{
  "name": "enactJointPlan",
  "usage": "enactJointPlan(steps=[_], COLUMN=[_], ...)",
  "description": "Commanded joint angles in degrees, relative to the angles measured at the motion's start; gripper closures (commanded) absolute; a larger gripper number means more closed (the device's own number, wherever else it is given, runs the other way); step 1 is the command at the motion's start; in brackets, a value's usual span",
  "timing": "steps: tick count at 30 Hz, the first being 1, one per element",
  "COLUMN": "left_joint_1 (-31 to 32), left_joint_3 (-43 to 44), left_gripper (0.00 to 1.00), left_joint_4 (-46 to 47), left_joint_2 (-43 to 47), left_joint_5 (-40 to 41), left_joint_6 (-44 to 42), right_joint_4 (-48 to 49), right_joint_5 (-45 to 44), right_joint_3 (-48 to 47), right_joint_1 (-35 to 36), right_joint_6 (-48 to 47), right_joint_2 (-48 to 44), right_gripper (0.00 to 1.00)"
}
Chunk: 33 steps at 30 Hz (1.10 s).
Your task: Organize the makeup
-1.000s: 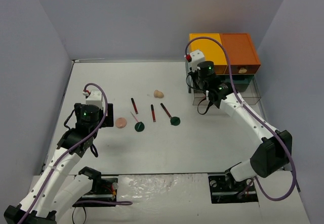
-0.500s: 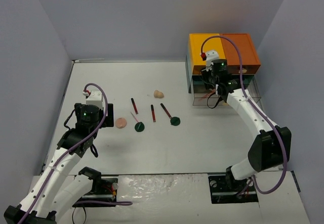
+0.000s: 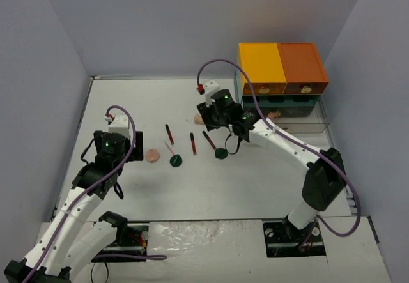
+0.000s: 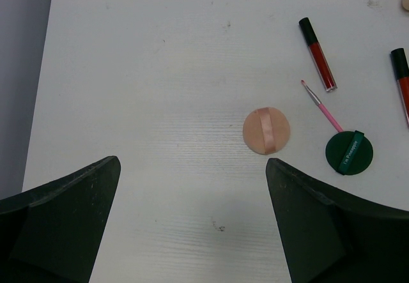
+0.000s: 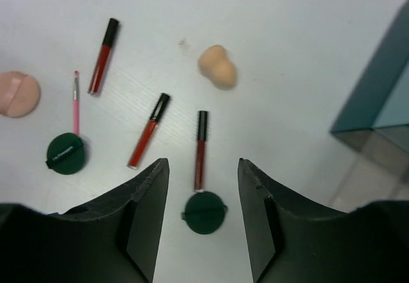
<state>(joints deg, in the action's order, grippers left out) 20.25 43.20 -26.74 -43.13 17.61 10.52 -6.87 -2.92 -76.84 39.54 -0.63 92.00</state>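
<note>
Left wrist: my left gripper (image 4: 192,161) is spread wide and empty, hovering over the white table (image 4: 128,53). The round peach puff with a pink strap (image 4: 266,130) lies just far of it. The thin pink brush (image 4: 323,106) is to the right, its near end at a dark green disc (image 4: 348,152). A dark red gloss tube with black cap (image 4: 317,62) lies farther back.

Right wrist: my right gripper (image 5: 202,161) has its jaws parted, gripping nothing. The beige egg-shaped sponge (image 5: 217,67) lies just far of the fingertips. A second red tube (image 5: 148,130) and a third red tube (image 5: 200,149) lie below. A second green disc (image 5: 204,213) sits at the third tube's near end.

Top: the makeup lies loose mid-table. The yellow-and-orange-topped drawer unit (image 3: 281,66) stands far right, well apart. The sponge is partly hidden by my right gripper.
</note>
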Motion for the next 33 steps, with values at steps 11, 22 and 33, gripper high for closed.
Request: enactJointPlan(steps=[11, 22, 33], left_joint_1=[0.05, 0.12, 0.14], left_joint_3=[1.63, 1.62, 1.54], left_gripper=[0.03, 0.03, 0.03], left_joint_4=[2.73, 2.57, 2.7], left_joint_2=[0.42, 0.42, 0.38], left_joint_5=[1.56, 1.22, 1.2], left_joint_6=[-0.75, -0.68, -0.68], right_joint_4=[5.39, 8.41, 8.63], right_joint_5=[-4.14, -4.39, -3.78], right_joint_3=[-14.89, -19.99, -21.19], right_joint_1=[15.09, 16.53, 16.53], right_joint_6=[10.17, 8.77, 7.56], right_joint_2=[25.55, 36.26, 39.92], right_gripper=[0.62, 0.67, 0.96])
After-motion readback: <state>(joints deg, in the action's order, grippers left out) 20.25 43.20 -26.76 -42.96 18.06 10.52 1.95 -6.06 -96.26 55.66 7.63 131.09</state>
